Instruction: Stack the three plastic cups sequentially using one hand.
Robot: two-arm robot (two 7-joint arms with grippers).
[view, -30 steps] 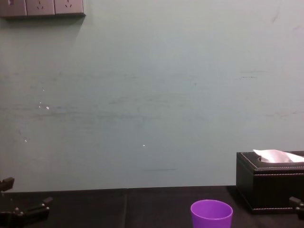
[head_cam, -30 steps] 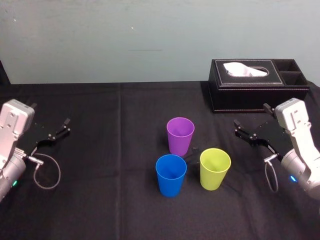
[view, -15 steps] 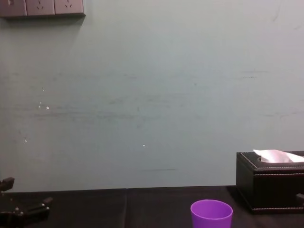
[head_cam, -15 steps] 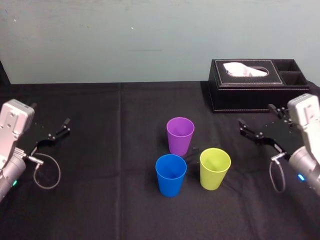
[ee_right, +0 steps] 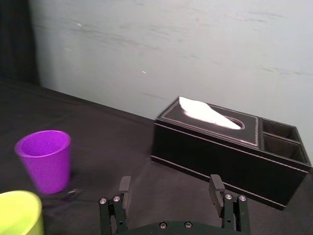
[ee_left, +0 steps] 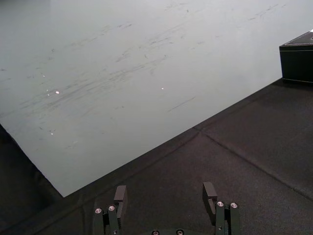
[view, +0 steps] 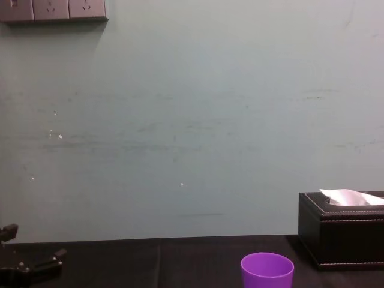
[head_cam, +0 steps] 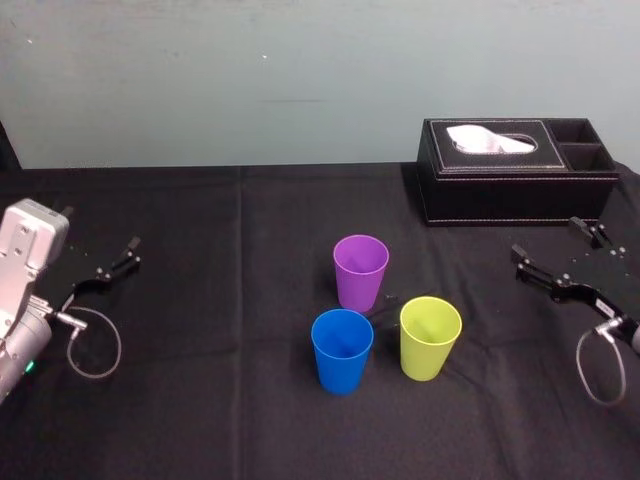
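The chest view's bottom edge cuts off the purple cup point(view: 267, 270) just below its rim; its right edge crops the tissue box point(view: 342, 237). The right wrist view clips the yellow-green cup point(ee_right: 17, 213) at a corner.

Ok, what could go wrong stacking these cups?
The blue cup, green cup and purple cup stand close together, so the open right gripper reaching for one might tip a neighbour. The tissue box sits just beyond that gripper, and a wide swing could clip it. The left gripper idles far left.
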